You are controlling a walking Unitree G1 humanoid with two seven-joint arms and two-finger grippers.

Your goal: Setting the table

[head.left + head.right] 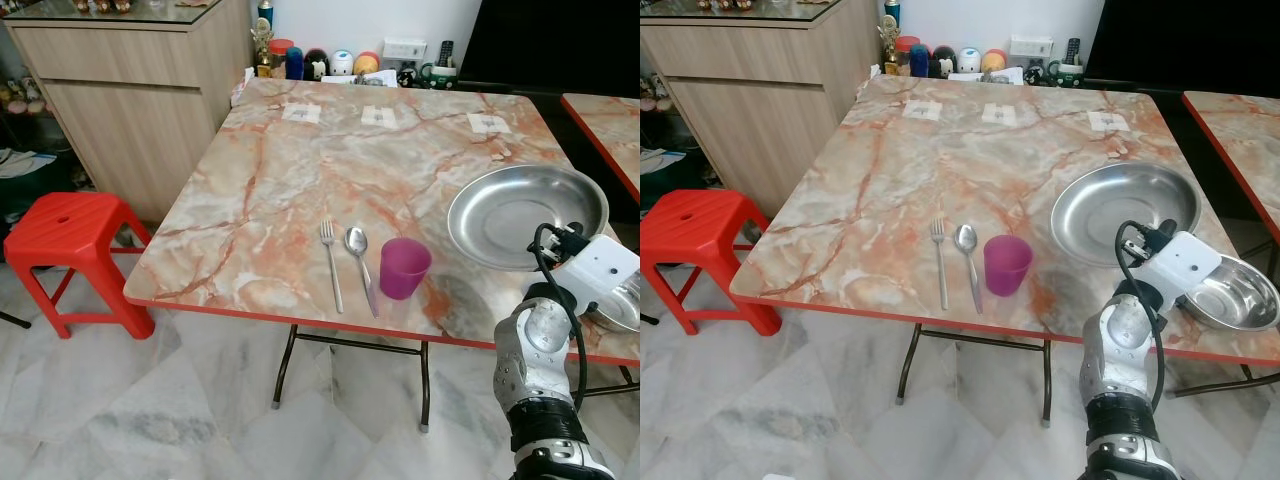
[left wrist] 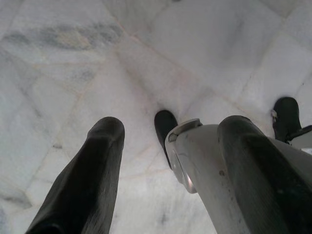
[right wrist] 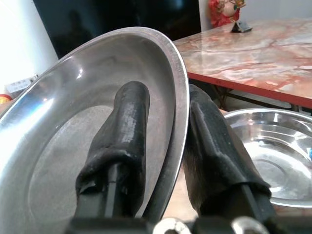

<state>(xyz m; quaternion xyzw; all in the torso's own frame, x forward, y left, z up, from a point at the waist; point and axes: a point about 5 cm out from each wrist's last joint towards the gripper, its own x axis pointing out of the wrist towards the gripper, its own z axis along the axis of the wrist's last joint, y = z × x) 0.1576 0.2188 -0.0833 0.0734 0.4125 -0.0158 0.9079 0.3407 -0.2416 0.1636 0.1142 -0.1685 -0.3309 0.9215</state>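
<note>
While my right end effector pinches the rim of the big steel plate, one finger inside and one under it, the plate is in the air above the table on my right. Fork, spoon and purple cup line up near the front edge. A smaller steel bowl is just beside the plate. Left end effector hangs spread apart over the floor, holding nothing.

Your two head views look forward and down at the marble table from close by and share nearly the same scene. Your left wrist view faces the floor. Your right wrist view looks very closely along the steel plate.
</note>
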